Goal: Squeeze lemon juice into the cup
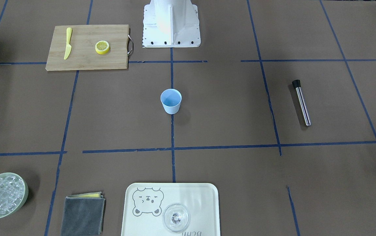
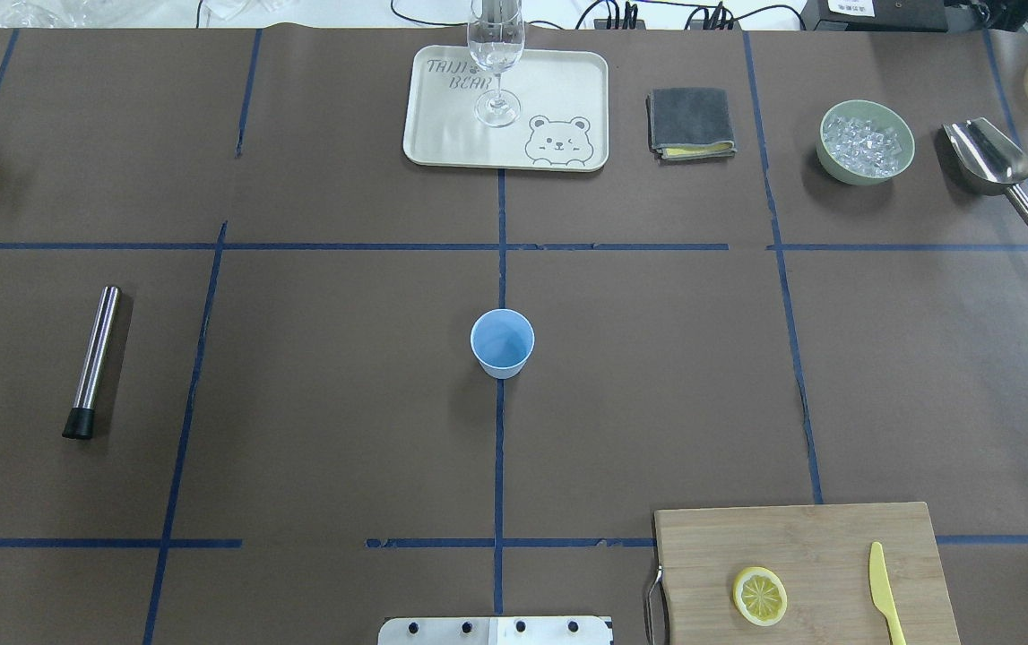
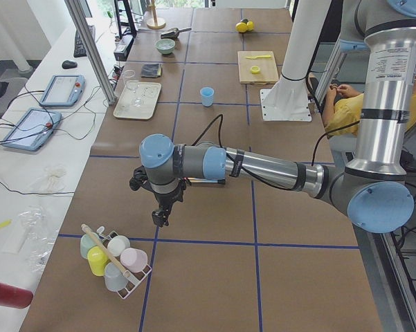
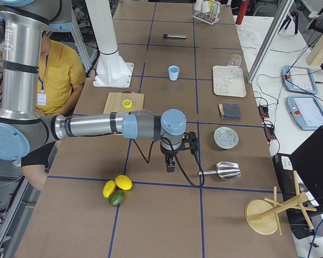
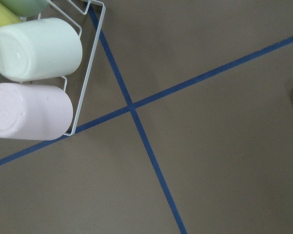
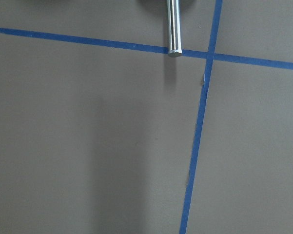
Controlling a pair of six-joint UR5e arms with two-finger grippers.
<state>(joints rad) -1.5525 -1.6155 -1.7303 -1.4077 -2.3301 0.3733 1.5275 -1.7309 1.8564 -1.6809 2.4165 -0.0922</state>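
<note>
Overhead frame, lower right: lemon (image 2: 759, 596) slice flat on cutting board (image 2: 836, 546), knife (image 2: 883, 596) beside it; cup (image 2: 502, 342) upright mid-frame on table (image 2: 298, 403), well apart. Both left fingers (image 3: 159, 220) and right fingers (image 4: 171, 166) seen only from the side views, pointing down: apart or together, cannot tell.

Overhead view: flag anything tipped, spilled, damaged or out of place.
Nothing stands out. The cup stands upright in the middle, the lemon slice lies flat on the cutting board beside the knife, and the glass is upright on the tray. No spill shows.
</note>
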